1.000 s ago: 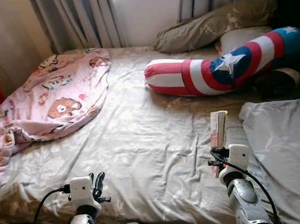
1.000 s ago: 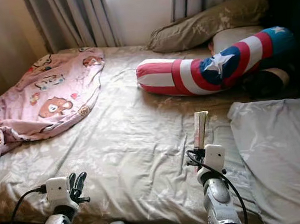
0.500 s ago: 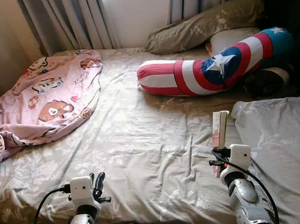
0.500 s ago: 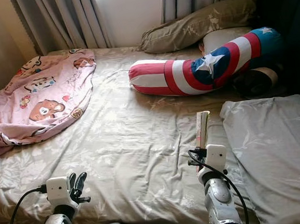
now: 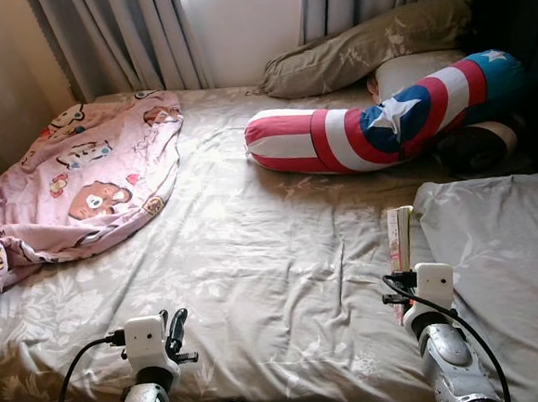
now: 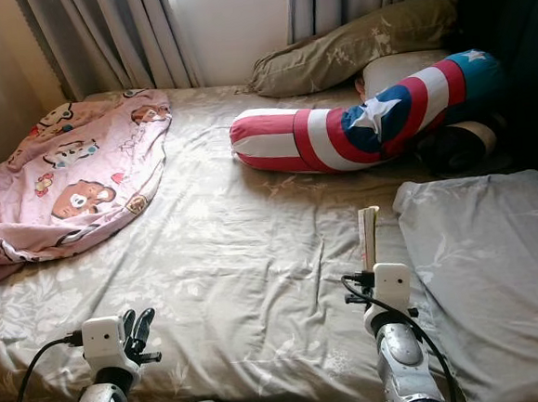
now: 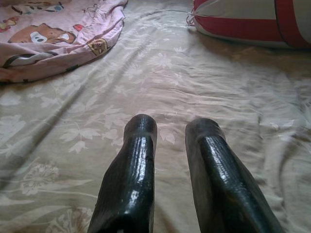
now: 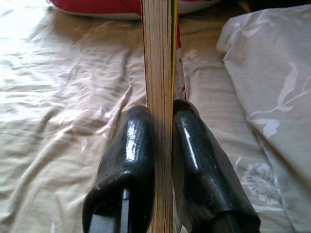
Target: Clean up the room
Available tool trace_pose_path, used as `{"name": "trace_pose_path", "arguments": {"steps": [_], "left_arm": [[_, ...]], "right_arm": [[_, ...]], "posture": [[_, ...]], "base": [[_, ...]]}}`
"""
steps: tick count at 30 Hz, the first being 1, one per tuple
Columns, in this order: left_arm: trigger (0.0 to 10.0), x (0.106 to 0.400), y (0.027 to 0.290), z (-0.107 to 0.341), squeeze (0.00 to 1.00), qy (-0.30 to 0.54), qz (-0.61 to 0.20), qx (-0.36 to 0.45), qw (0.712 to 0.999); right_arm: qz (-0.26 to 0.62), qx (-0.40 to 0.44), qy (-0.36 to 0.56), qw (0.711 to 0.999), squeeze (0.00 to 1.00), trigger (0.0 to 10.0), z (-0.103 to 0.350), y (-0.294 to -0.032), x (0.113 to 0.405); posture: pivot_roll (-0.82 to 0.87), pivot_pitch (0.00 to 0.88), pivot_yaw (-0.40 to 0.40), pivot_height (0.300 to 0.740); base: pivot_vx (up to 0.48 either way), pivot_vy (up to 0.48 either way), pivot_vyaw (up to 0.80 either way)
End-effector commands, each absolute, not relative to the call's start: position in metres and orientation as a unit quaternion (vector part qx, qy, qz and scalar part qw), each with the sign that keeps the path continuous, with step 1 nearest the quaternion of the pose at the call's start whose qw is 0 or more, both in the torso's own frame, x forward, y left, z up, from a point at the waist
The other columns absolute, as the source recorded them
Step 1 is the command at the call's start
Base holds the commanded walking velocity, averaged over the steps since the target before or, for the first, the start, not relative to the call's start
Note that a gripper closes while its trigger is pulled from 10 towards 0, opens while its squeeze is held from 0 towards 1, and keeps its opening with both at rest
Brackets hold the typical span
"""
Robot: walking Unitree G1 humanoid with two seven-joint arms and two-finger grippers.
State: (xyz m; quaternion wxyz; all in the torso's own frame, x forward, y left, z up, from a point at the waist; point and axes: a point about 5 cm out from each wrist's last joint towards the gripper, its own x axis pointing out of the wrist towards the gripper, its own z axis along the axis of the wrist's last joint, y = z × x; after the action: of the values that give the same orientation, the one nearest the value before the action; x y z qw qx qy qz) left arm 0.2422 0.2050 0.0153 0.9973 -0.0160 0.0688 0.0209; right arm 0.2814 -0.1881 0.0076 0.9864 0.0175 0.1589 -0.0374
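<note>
A thin book (image 5: 400, 237) stands upright on its edge over the right side of the bed, and my right gripper (image 8: 163, 114) is shut on it. The right wrist view looks along its cream page edges (image 8: 158, 58), pinched between both fingers. The book is just beside the left edge of a grey pillow (image 5: 506, 257). My left gripper (image 5: 173, 325) hovers low over the front edge of the olive floral sheet (image 5: 254, 249). Its fingers (image 7: 138, 141) are nearly together with nothing between them.
A pink cartoon-bear blanket (image 5: 90, 178) lies crumpled at the bed's left. A red, white and blue star bolster (image 5: 384, 127) lies across the back right, with an olive pillow (image 5: 368, 44) and a white pillow (image 5: 417, 68) behind it. Grey curtains (image 5: 125, 35) hang beyond.
The camera has moved, so the whole bed has shifted in view. My right gripper still holds the book, now slightly lower and further right. The left gripper has not moved.
</note>
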Motion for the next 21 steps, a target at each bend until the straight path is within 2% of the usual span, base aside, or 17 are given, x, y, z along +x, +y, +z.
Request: {"name": "trace_pose_path", "arguments": {"steps": [1,6,21], "left_arm": [[10.0,0.2453,0.2057,0.0195,0.0,0.065,0.018,-0.013,0.998],[10.0,0.2458,0.2063,0.02,0.0,0.064,0.019,-0.013,0.998],[10.0,0.246,0.207,0.0207,0.0,0.064,0.02,-0.012,0.998]], "right_arm": [[-0.028,0.019,0.144,0.989,0.0,10.0,0.0138,-0.1837,0.2878],[-0.019,0.018,0.133,0.991,0.0,10.0,0.0169,-0.1797,0.29],[-0.022,0.025,0.125,0.992,0.0,10.0,0.0175,-0.181,0.2893]], "posture": [[0.05,0.0,0.025,0.66],[0.05,0.0,0.024,0.64],[0.05,0.0,0.024,0.64]], "base": [[0.0,0.0,0.0],[0.0,0.0,0.0],[0.0,0.0,0.0]]}}
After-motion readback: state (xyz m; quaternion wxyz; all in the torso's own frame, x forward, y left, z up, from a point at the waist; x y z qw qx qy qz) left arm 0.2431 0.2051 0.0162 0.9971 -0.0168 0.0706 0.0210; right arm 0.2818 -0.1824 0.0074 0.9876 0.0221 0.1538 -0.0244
